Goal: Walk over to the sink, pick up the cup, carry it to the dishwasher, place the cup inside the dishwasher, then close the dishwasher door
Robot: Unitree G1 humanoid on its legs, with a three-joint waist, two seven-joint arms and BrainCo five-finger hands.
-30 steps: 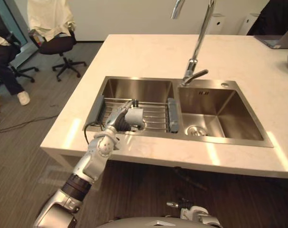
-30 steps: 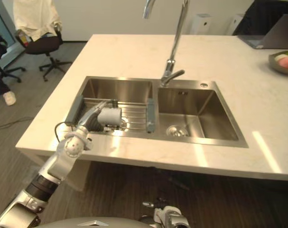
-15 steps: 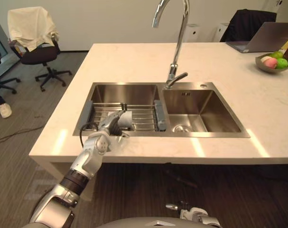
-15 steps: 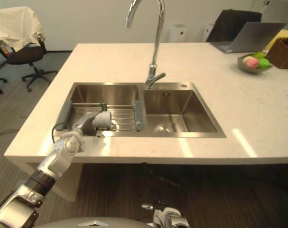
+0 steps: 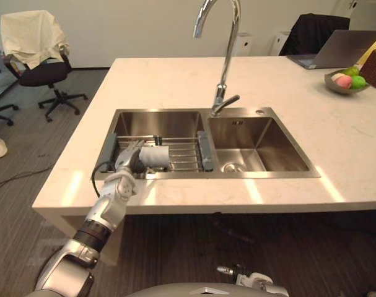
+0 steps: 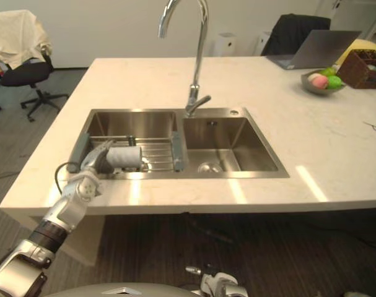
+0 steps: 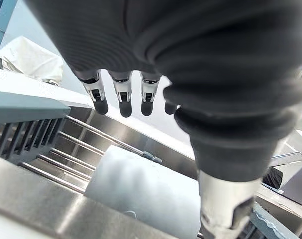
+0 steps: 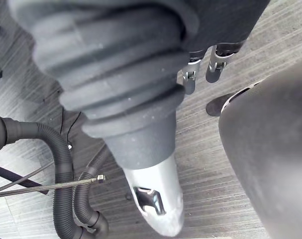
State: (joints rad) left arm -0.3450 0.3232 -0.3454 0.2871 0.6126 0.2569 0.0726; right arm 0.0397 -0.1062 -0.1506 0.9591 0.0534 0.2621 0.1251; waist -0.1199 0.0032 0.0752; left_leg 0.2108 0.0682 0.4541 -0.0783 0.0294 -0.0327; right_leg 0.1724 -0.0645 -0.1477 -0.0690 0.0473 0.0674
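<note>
A pale grey cup (image 5: 155,154) lies on its side on the wire rack (image 5: 183,154) in the left basin of the steel sink (image 5: 165,120). My left hand (image 5: 127,162) reaches over the sink's front rim and sits right at the cup's left end. In the left wrist view its fingers (image 7: 125,97) stretch straight above the cup (image 7: 146,189) and the thumb (image 7: 225,219) stands beside it, so the hand is open around the cup without closing on it. My right hand (image 8: 155,199) hangs low over the floor, fingers relaxed.
A tall faucet (image 5: 223,55) rises behind the divider; the right basin (image 5: 256,148) has a drain. A laptop (image 6: 305,48), a fruit bowl (image 6: 323,81) and a brown basket (image 6: 364,65) stand at the counter's far right. Office chairs (image 5: 42,62) are at the back left.
The camera has swung, bringing more of the counter's right end into sight. My left hand stays at the cup in the left basin; the cup now lies flatter along the rack.
</note>
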